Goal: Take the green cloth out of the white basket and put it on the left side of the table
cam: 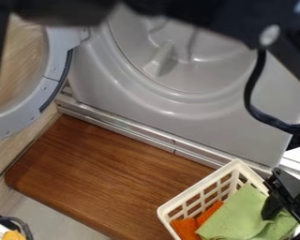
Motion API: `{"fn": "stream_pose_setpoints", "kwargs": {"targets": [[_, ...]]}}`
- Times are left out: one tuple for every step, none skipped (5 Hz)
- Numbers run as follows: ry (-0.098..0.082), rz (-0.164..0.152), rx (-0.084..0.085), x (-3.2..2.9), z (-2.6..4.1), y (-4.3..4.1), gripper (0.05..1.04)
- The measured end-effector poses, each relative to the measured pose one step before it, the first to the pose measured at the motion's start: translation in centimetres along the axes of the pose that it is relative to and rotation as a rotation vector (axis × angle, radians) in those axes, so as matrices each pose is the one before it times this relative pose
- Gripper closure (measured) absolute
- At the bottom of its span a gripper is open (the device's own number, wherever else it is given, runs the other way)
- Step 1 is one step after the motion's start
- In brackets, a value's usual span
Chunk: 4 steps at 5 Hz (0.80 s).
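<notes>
The black gripper [282, 199] is at the lower right, over the right part of the white basket, and its lower end overlaps the green cloth [237, 213]. Whether it touches the cloth I cannot tell. Lying crumpled in the white basket [196, 191], the cloth covers part of an orange cloth [187, 228]. The basket stands at the right end of the brown wooden table [108, 173], cut off by the bottom edge of the view.
Behind the table stands a grey machine [177, 115] with a round opening. Its round door [49, 89] hangs open at the left. A dark cable [256, 105] loops down from the arm at the upper right. A yellow object [13, 235] is at the bottom left corner.
</notes>
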State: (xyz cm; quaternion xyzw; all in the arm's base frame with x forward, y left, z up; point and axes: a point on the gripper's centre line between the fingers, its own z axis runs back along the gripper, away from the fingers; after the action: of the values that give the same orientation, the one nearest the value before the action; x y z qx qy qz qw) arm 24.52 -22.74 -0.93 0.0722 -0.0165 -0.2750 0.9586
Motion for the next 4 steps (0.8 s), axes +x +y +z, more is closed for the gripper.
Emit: {"fn": "stream_pose_setpoints", "kwargs": {"targets": [[0.0063,-0.0185,0.0101,0.025,0.320,-0.210,0.735],[-0.0251,-0.0187,0.0129,0.116,1.203,-0.144,0.941],[-0.0902,0.0305,-0.0034,0.130,4.638,1.248,1.025],[-0.0565,0.1260,0.0145,-1.785,4.450,4.466,1.033]]}}
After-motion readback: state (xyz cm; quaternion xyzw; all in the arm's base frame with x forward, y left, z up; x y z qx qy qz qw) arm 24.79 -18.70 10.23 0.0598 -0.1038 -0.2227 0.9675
